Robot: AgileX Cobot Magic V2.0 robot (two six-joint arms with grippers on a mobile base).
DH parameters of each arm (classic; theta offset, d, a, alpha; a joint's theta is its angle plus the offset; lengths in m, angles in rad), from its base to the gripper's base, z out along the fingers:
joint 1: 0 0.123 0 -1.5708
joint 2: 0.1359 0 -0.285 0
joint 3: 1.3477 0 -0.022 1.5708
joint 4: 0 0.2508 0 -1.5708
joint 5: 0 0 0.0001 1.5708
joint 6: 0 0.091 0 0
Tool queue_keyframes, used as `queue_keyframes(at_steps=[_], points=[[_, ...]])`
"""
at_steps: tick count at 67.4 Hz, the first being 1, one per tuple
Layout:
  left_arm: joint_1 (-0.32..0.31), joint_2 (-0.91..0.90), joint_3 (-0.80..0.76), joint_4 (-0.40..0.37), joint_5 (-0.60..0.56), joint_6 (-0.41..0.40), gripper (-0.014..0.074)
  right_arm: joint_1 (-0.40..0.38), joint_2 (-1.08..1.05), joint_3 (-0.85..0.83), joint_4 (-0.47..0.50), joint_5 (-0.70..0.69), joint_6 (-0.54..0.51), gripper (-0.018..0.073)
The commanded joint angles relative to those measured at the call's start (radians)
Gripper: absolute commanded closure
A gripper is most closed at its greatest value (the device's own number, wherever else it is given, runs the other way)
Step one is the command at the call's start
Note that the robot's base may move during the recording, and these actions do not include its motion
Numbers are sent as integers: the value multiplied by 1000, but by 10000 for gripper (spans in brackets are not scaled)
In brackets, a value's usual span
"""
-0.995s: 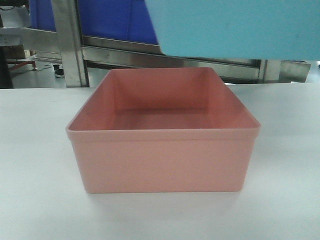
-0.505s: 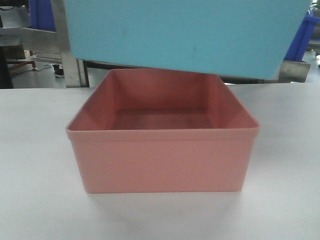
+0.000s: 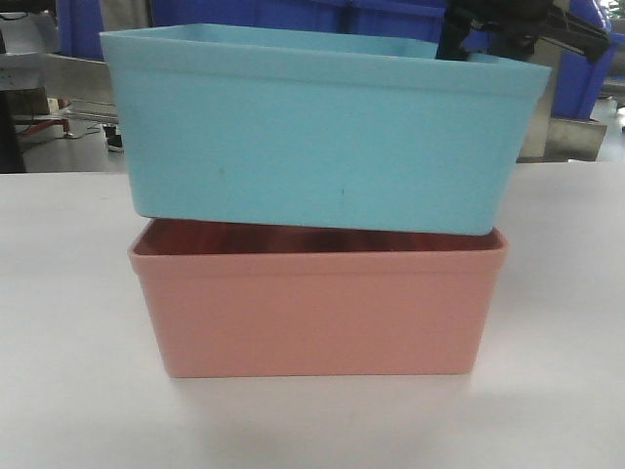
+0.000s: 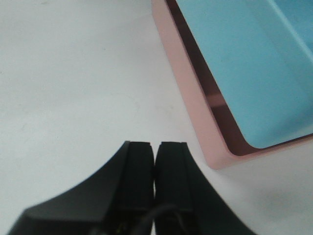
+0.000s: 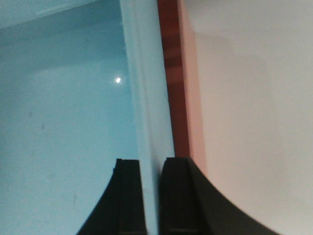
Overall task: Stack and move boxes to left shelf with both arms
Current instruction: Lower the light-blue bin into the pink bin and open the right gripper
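Observation:
The light blue box [image 3: 322, 137] is held just above the salmon pink box [image 3: 322, 308], a little tilted, with its right end lower. My right gripper [image 5: 149, 164] is shut on the blue box's [image 5: 63, 122] right wall, one finger inside and one outside next to the pink box's rim [image 5: 188, 98]. Its black body [image 3: 503, 20] shows behind the blue box's top right corner. My left gripper [image 4: 155, 144] is shut and empty over the table, left of the pink box [image 4: 195, 103] and apart from it; the blue box [image 4: 249, 63] is over the pink one. The left shelf is out of view.
The pink box stands on a grey-white tabletop [image 3: 59, 313]. Behind the table are steel frame bars [image 3: 571, 137] and dark royal-blue crates [image 3: 293, 12].
The blue box has come down from above and to the right, moving left, and is now held just above the pink box. The pink box has not moved.

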Motion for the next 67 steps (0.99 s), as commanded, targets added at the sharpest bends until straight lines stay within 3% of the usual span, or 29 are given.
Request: queue_keyframes(at_steps=[1,29,58,65,67], points=[[-6,-12,-28,-5,-74,0,605,0,-50,-34,20,-98,21,503],[-6,-12,-28,-5,-74,0,605,4,-1,-32,-9,-82,5,503],[-6,-12,-28,-5,-76,0,605,22,7,-32,-106,-132,-34,496],[-6,-12,-28,-5,-76,0,605,22,7,-32,-106,-131,-49,405],[-6,-12,-28,-5,-76,0,605,22,7,-32,-106,-131,-53,341]])
